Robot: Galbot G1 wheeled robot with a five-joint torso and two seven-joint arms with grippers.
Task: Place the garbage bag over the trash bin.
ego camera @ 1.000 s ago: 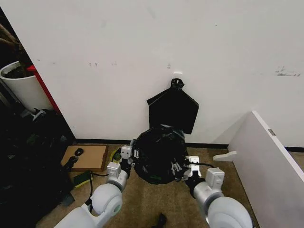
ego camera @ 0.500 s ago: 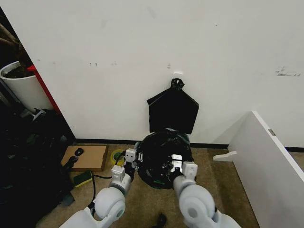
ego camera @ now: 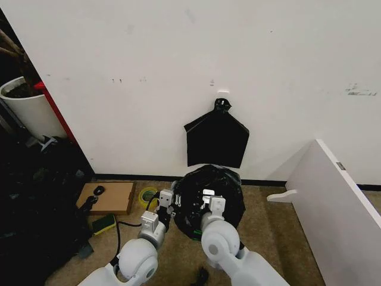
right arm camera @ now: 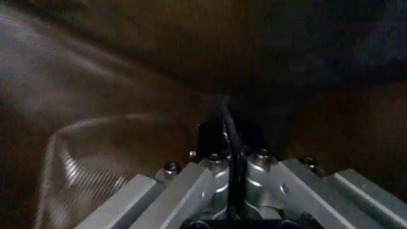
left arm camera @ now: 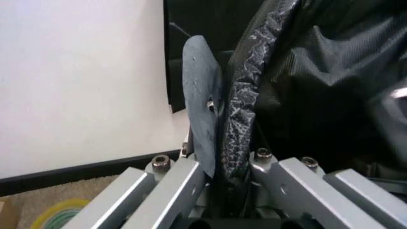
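The garbage bag (ego camera: 209,196) is a glossy, crinkled black mound on the carpet by the wall. It hides the trash bin. My left gripper (ego camera: 171,201) is at the bag's left edge. In the left wrist view it (left arm camera: 219,107) is shut, with a fold of crinkled black plastic (left arm camera: 239,109) pinched between its fingers. My right gripper (ego camera: 209,199) reaches over the bag's near side. In the right wrist view it (right arm camera: 228,136) is shut on nothing, with dark plastic all around it.
A flat black bag bundle (ego camera: 216,140) hangs on the wall just above. A tape roll (ego camera: 147,195), a cardboard sheet (ego camera: 110,196) and a green sponge (ego camera: 104,223) lie to the left. A white plant pot (ego camera: 27,110) and dark clutter stand far left. A white board (ego camera: 339,196) slants on the right.
My right arm has swung left from the bag's right side to its near middle. The bag has shifted a little away from the wall. The left gripper has edged right with it.
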